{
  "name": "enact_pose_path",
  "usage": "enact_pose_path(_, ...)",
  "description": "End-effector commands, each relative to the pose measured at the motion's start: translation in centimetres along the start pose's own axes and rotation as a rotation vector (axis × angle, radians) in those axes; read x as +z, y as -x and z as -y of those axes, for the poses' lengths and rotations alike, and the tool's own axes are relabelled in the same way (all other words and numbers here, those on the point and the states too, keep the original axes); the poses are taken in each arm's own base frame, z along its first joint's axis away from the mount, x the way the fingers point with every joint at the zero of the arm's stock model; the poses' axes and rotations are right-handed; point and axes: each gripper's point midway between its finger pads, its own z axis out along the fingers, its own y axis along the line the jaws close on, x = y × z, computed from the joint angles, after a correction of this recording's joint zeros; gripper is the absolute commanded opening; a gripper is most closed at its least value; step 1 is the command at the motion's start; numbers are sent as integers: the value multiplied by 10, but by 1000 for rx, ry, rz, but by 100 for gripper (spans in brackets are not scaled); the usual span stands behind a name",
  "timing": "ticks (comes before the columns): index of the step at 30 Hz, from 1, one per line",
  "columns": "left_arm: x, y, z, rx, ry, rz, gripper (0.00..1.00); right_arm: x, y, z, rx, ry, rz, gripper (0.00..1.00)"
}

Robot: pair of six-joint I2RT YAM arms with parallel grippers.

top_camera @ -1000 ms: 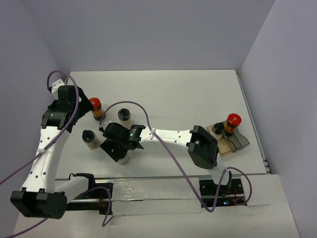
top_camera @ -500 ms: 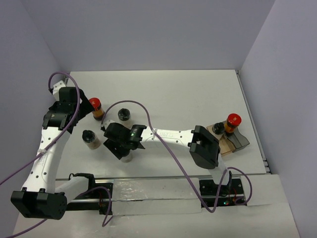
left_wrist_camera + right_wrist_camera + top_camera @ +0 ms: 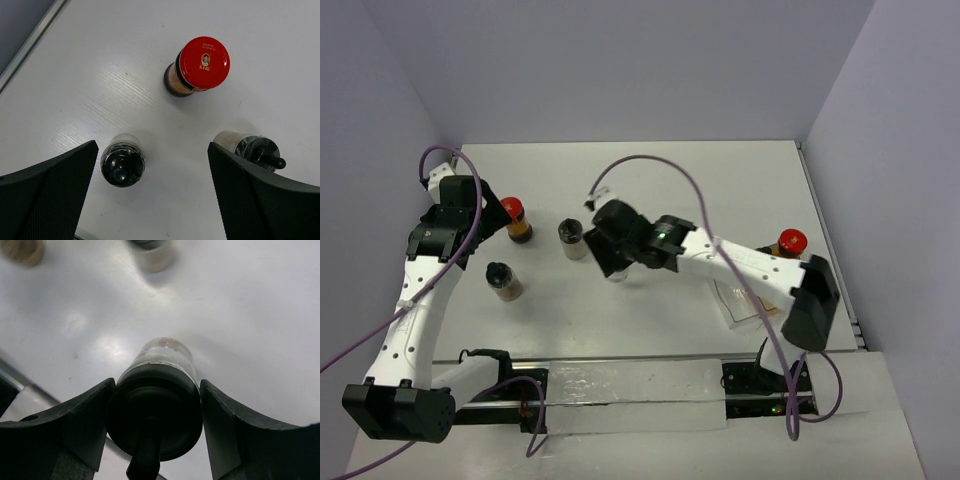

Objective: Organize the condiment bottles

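Grips black jar [image 3: 155, 390] at cap with right fingers [image 3: 75, 425]; risks slip, or clipping next jar [image 3: 570, 238], if swung low and fast; holds left fingers [image 3: 45, 190] wide above red jar [image 3: 202, 62].

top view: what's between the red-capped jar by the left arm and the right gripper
One black-capped jar stands between the red-capped jar and the right gripper, which grips a second jar. The top view shows it.

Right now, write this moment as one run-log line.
left gripper: open, empty | right gripper: shut on black-capped clear cylindrical jar
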Motion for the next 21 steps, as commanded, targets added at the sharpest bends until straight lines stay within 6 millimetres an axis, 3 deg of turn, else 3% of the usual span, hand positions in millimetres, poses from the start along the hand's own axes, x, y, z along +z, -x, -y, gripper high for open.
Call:
enact_pose_path(1, -2, 14, 10, -42, -46, 43, 100, -44, 0, 73, 93, -142, 55, 37)
enact_pose_path(3, -2, 15, 12, -44, -54, 40, 100, -59, -12, 102, 137, -192, 59, 37)
enact_pose_path(11, 1, 13, 17, -39, -72, 30, 99, -108, -75, 179, 262, -390, 27, 37)
enact_pose_path(17, 7, 8, 21, -33, -82, 10, 100, -137, -105, 208, 344, -484, 25, 37)
enact_pose_path(21, 11, 7, 23, -27, -85, 3, 100, -146, -123, 219, 385, -527, 12, 36)
